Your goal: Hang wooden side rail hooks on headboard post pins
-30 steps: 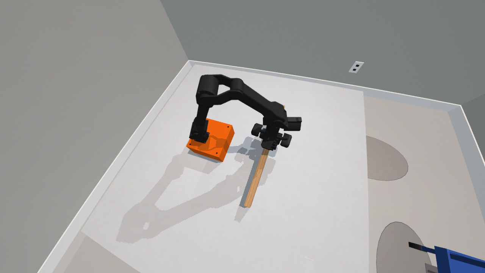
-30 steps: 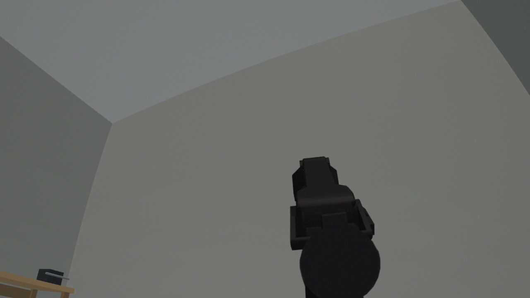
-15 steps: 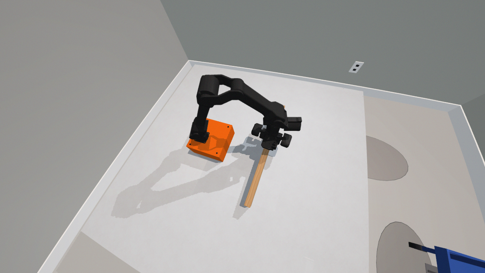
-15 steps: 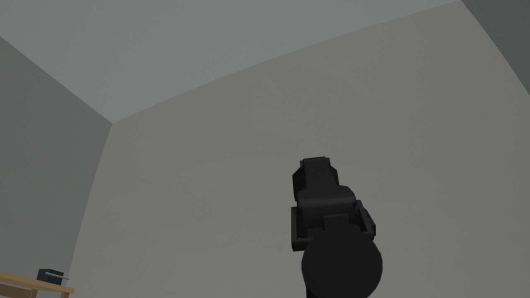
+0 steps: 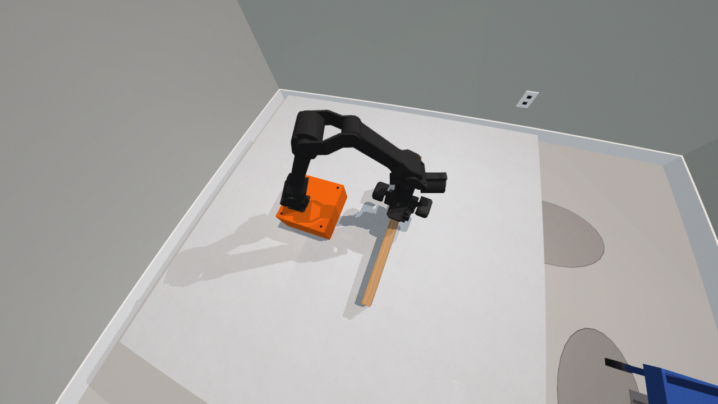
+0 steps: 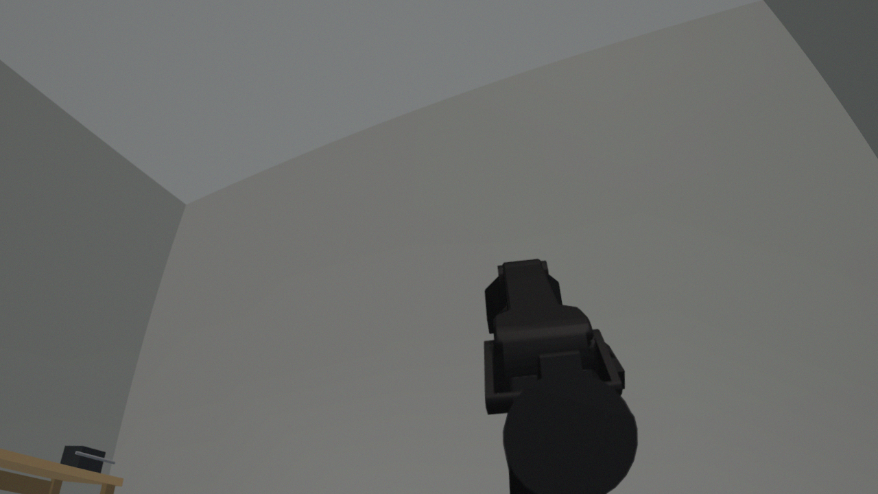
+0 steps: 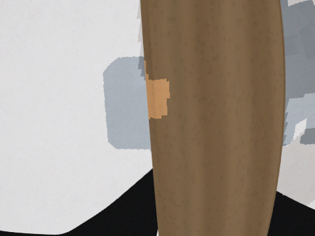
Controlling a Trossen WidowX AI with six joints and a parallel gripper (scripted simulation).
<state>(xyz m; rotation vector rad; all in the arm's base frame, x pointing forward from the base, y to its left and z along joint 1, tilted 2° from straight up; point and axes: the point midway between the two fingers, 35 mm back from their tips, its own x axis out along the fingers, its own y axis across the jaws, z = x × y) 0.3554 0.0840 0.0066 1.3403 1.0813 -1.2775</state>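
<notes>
Top view shows the black arm (image 5: 373, 143) (image 6: 567, 436) bending over a big pale flat top (image 5: 466, 281). Its claw (image 5: 401, 200) (image 7: 191, 175) is closed on the long wooden rail (image 5: 381, 264) (image 7: 216, 118), gripping it tight. One end of the rail pokes out from under the claw and points to the bottom of the view, with a dark shadow beside it. I can't tell if that end is touching the flat top. The arm hides the other part, so I can't see the hooks, the pins or the slot. A tiny bit of wood (image 5: 420, 158) peeks out behind the arm, but I can't tell what it belongs to. Near the claw is a bright orange block (image 5: 326, 201) with little black dots. A blue thing (image 5: 687, 386) sits in the bottom right corner. In the wrist view, the brown rail goes from top to bottom between two black shapes. The outside view shows the dark arm, and low on the left a dark box (image 6: 82, 458) by a wooden table (image 6: 61, 470).
</notes>
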